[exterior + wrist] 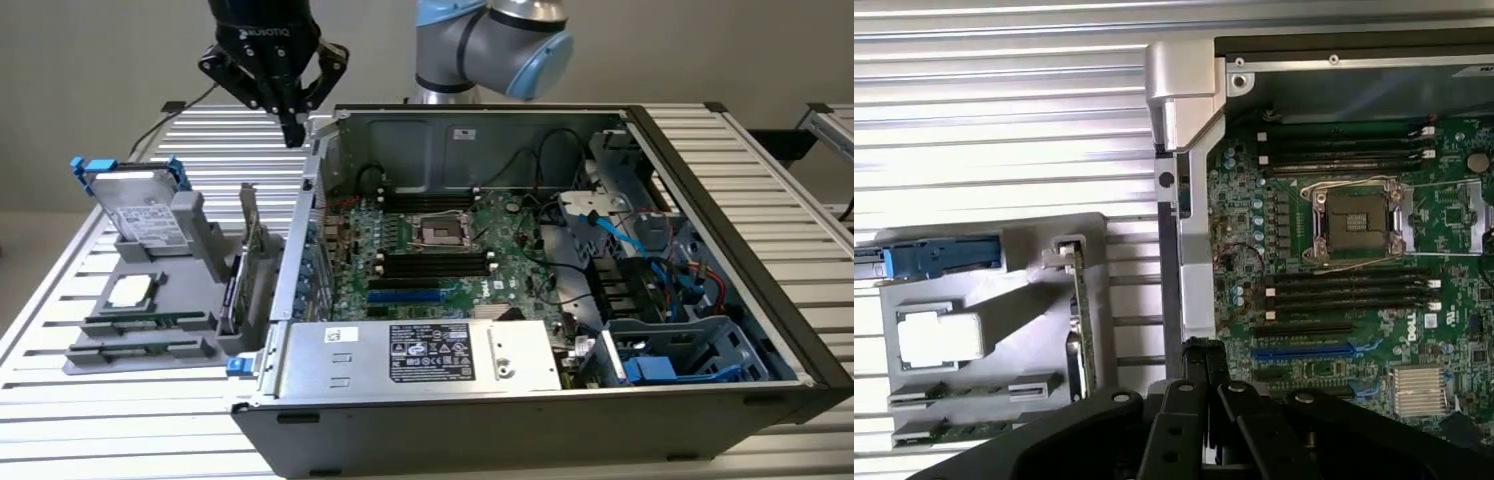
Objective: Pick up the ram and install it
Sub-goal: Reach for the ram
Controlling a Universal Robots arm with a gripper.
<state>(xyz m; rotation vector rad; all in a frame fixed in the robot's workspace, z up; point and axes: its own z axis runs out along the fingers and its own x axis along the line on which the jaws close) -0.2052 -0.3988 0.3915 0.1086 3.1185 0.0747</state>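
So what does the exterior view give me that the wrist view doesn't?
Exterior view: the arm, the power supply and the drive bay with blue cables. Wrist view: a top-down look, with the case's corner bracket standing between tray and board. Both: the shut, empty tool, ram lying in the tray, the upright card, and the CPU socket between black slots.

Grey arm (461,42) w/ lt-blue joint caps — black jaws, white lettering
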